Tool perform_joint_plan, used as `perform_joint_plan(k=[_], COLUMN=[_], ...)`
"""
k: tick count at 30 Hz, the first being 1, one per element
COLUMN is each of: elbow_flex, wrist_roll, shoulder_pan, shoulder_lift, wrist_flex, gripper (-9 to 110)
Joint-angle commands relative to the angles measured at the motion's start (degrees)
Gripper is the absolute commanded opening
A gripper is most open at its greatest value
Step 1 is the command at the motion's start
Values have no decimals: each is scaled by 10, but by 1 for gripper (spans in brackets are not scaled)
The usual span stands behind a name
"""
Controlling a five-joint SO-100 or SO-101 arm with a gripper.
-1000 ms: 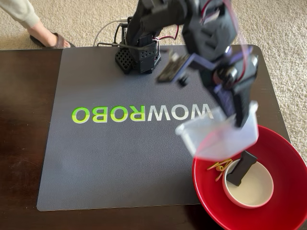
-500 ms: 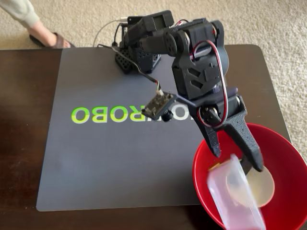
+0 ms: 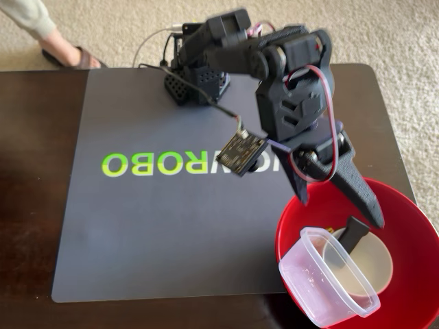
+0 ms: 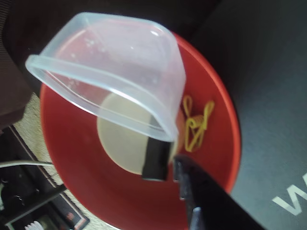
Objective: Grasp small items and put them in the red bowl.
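The red bowl (image 3: 411,219) sits at the right front of the table. In it, the clear tub (image 3: 322,281) lies tilted, leaning over the small white dish (image 3: 376,264). The dark grey oblong piece (image 3: 351,233) stands propped in the dish. My gripper (image 3: 339,205) hangs open just above the bowl's far rim, touching nothing. The wrist view shows the tub (image 4: 115,67) over the dish (image 4: 122,139), the grey piece (image 4: 156,160), the loose yellow strands (image 4: 196,124) on the red bowl (image 4: 216,163), and one dark finger (image 4: 206,196).
A grey mat (image 3: 158,219) printed WOWROBO covers the dark table (image 3: 34,205). A circuit board (image 3: 245,152) is fixed to the gripper by a bracket. The arm's base (image 3: 195,79) stands at the mat's far edge. A person's foot (image 3: 68,55) rests on the carpet, upper left.
The gripper, shut on the tub above the bowl a second ago, opened and let it go. The tub dropped into the bowl and settled tilted over the dish.
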Motion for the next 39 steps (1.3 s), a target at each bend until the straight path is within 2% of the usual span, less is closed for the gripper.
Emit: perform_joint_plan(k=[1, 7, 12, 18, 26, 31, 39], elbow_flex=[105, 301, 295, 294, 247, 219, 235], wrist_roll=[27, 65, 74, 70, 74, 63, 50], shoulder_pan=[-23, -4, 21, 11, 5, -7, -7], shoulder_lift=[80, 125, 78, 43, -27, -40, -3], wrist_flex=[2, 1, 0, -2, -11, -6, -1], gripper=[51, 49, 43, 29, 22, 0, 0])
